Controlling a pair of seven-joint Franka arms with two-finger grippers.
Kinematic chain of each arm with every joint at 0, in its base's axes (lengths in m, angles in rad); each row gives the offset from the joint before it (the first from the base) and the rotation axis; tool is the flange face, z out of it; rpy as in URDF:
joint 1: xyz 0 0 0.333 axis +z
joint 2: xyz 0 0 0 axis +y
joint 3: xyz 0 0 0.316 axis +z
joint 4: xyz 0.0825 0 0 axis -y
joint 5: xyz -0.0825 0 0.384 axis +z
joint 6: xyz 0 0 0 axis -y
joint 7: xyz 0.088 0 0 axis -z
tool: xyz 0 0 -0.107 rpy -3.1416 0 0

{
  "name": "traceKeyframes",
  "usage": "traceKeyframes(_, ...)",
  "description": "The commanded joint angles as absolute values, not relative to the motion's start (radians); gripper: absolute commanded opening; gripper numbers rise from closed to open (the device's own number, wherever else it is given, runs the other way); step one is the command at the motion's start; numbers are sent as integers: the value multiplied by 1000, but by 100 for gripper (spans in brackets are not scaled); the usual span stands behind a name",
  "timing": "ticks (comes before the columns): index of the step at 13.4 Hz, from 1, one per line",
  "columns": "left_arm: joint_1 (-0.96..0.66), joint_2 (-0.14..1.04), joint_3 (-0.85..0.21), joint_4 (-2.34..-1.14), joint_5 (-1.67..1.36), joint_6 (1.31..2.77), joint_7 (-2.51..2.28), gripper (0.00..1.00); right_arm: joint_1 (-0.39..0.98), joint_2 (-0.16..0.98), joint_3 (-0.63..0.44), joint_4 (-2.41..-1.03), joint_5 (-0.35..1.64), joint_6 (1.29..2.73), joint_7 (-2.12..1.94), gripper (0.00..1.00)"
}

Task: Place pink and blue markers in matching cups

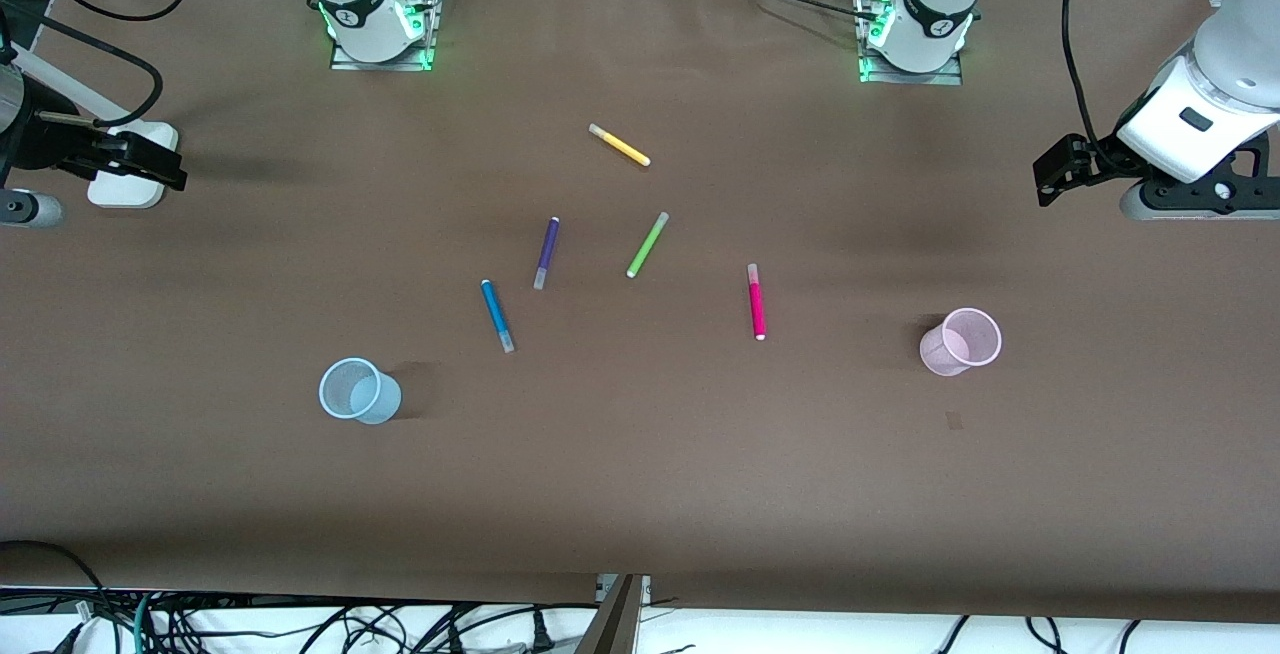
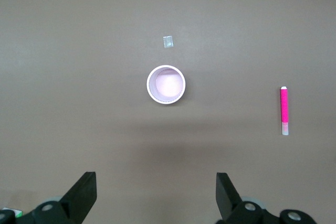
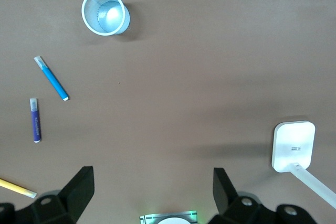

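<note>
The pink marker [image 1: 756, 301] lies flat on the worktop [image 1: 640, 474], well apart from my left hand [image 2: 155, 195], which hangs spread wide and empty over the left arm's end. The pink cup [image 1: 961, 342] stands upright closer to that hand than the marker does. The blue marker [image 1: 497, 315] lies flat too, well away from my right hand [image 3: 152, 192], which is also spread and holding nothing, up over the right arm's end beside a white block [image 3: 293, 146]. The blue cup [image 1: 359, 390] stands upright, closer to my right hand than the blue marker.

Nothing is picked up yet, so I judge this the very start: each hand must travel inward, turn its fingers across its marker's barrel, and come down on it. The purple marker [image 1: 546, 252] lies near the blue one, so I must choose carefully. Green [image 1: 647, 245] and yellow [image 1: 619, 145] markers lie among them.

In the front view my hands are partly cut off at the edges.
</note>
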State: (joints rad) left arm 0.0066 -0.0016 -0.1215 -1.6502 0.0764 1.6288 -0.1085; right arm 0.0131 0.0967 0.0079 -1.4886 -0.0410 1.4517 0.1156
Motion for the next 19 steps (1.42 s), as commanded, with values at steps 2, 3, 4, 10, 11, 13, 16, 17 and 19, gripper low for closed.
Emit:
traceKeyframes(2, -3, 15, -114, -1614, 61, 1597, -87, 100, 3, 92, 11, -1490, -18, 1442, 115, 100)
traceKeyframes(3, -5, 15, -112, -1612, 61, 1597, -87, 100, 3, 97, 11, -1489, -20, 1442, 115, 100)
traceKeyframes(4, -3, 17, -113, -1612, 61, 1595, -87, 100, 3, 98, 11, -1488, -18, 1443, 115, 100)
traceKeyframes(10, -23, 73, -132, -1614, 57, 1585, -92, 100, 116, 222, 48, -1489, 18, 1552, 129, 100)
traceKeyframes(11, -23, 106, -143, -1614, 57, 1553, -86, 100, 159, 265, 48, -1489, 15, 1587, 129, 100)
traceKeyframes(13, -23, 185, -201, -1615, 52, 1560, -101, 100, 216, 351, 48, -1489, 24, 1662, 132, 100)
traceKeyframes(16, -25, 303, -255, -1628, 52, 1717, -126, 100, 311, 467, 48, -1488, 15, 1799, 129, 100)
traceKeyframes(17, -25, 348, -279, -1629, 54, 1774, -156, 100, 325, 509, 48, -1488, 17, 1846, 133, 100)
traceKeyframes(19, -63, 437, -308, -1632, 66, 1886, -256, 100, 334, 587, 48, -1488, 23, 1934, 121, 100)
